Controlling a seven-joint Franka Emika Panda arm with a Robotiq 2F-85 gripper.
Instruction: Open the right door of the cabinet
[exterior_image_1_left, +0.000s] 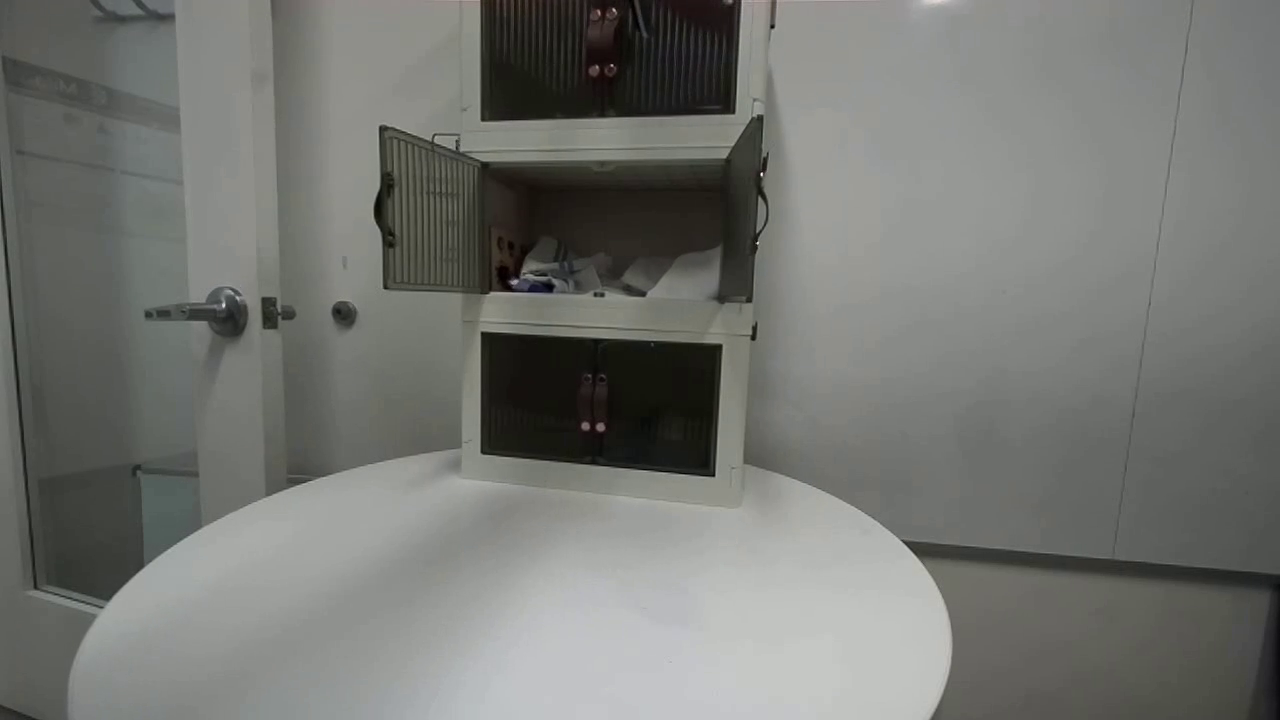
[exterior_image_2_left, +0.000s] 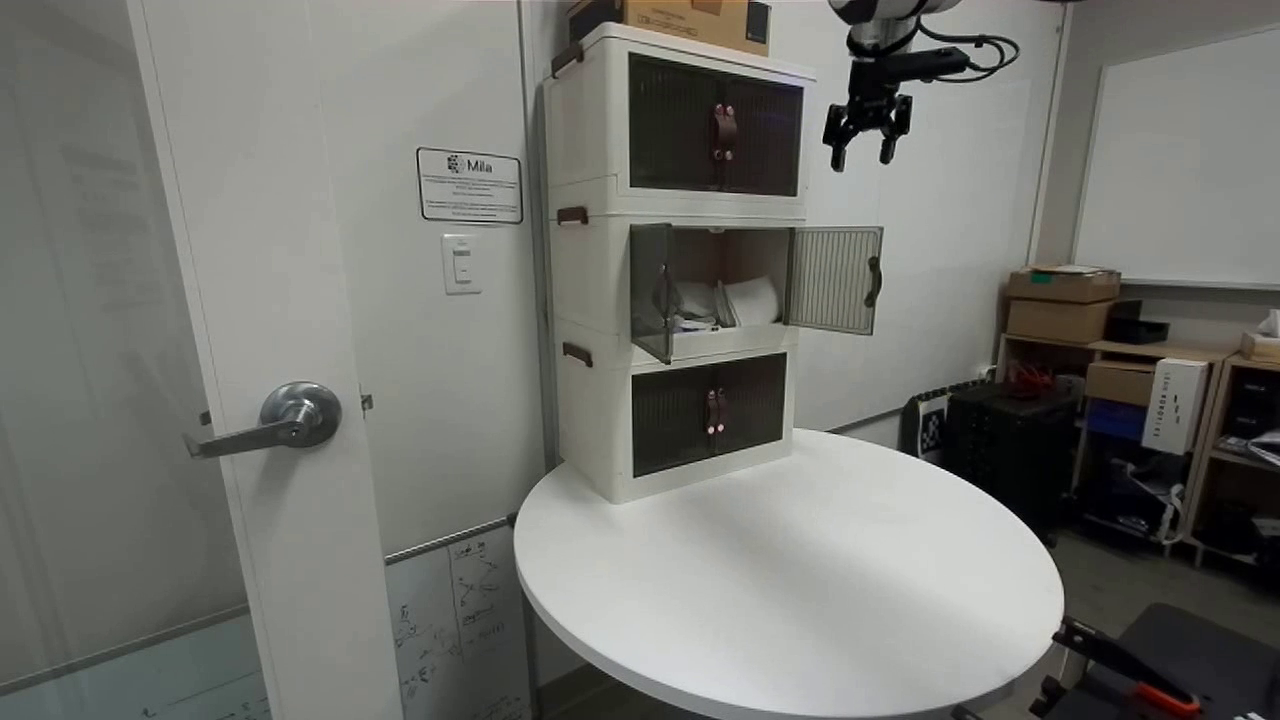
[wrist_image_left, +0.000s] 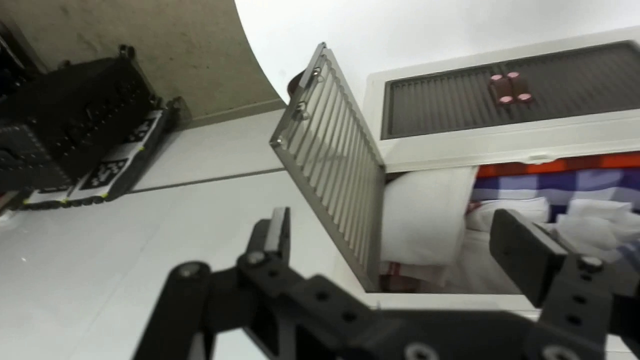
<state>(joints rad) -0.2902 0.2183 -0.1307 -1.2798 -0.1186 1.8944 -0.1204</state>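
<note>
The claw (exterior_image_2_left: 863, 160) hangs from the top of an exterior view, pointing down, its fingers (wrist_image_left: 525, 255) spread well apart; just the end of the arm (exterior_image_2_left: 885, 10) shows, a cable (exterior_image_2_left: 985, 40) looping off the wrist. Below the claw and apart from it, the right door (exterior_image_2_left: 835, 280) stands swung wide outward on the middle tier of the cabinet (exterior_image_2_left: 585, 270); the wrist view looks down past the fingers onto its ribbed inner face. In an exterior view it shows almost edge-on, its handle (exterior_image_1_left: 764, 210) on the outer side. The left door (exterior_image_1_left: 433, 210) stands out too, and white cloth (exterior_image_1_left: 690, 275) and a plaid cloth (wrist_image_left: 510, 185) lie inside. The top doors (exterior_image_2_left: 680, 125) and bottom doors (exterior_image_2_left: 670, 420) are closed. The cabinet rests near the edge of a round white table (exterior_image_2_left: 850, 560), close to the wall (exterior_image_1_left: 950, 250), and a carton (exterior_image_2_left: 680, 30) sits on top of it. A sign (exterior_image_2_left: 470, 200) and a switch (exterior_image_2_left: 461, 265) are on the wall, near a white room door (exterior_image_2_left: 270, 250) with a metal lever (exterior_image_2_left: 300, 415). Farther back are a black case (exterior_image_2_left: 1000, 440), shelves (exterior_image_2_left: 1207, 450) with boxes (exterior_image_2_left: 1062, 320), and a whiteboard (exterior_image_2_left: 1190, 180).
</note>
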